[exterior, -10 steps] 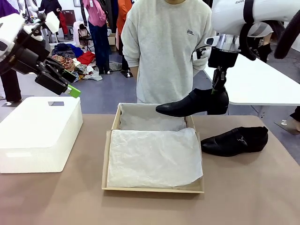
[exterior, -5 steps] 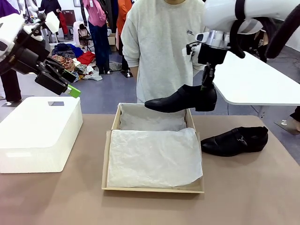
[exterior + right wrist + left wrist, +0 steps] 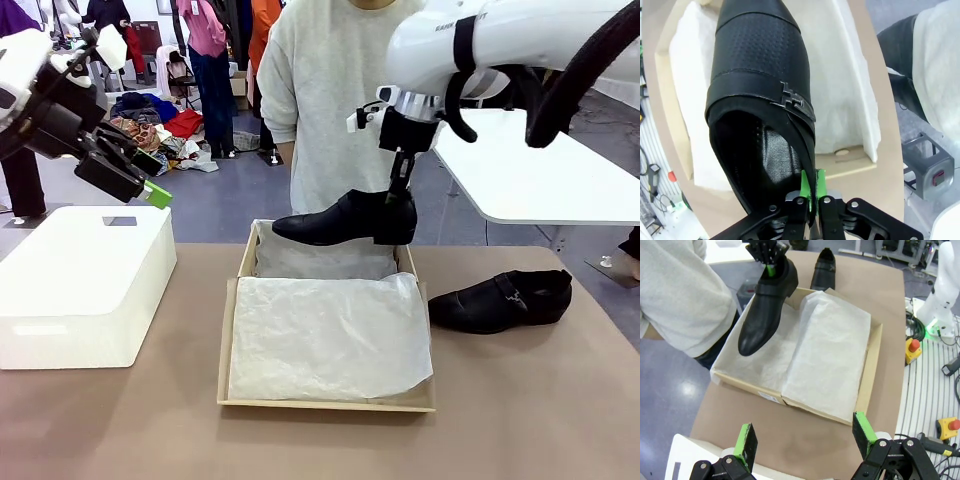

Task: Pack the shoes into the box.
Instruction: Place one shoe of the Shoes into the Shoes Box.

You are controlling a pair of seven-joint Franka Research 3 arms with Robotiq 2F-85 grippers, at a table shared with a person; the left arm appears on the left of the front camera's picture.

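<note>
Black leather shoe (image 3: pixel 345 220) hangs from my right gripper (image 3: pixel 400 192), whose fingers are pinched narrow on the heel collar. Its long axis runs level across the centre of the frame, toe toward picture left, above the far strip of the box (image 3: pixel 228 345). Lowering should, I judge, seat it crosswise on the tissue paper (image 3: pixel 330 340). The other shoe (image 3: pixel 500 300) lies on the table (image 3: pixel 520 400) at right centre, just beside the box. My left gripper (image 3: pixel 150 188), upper left, stands wide and empty, well apart.
</note>
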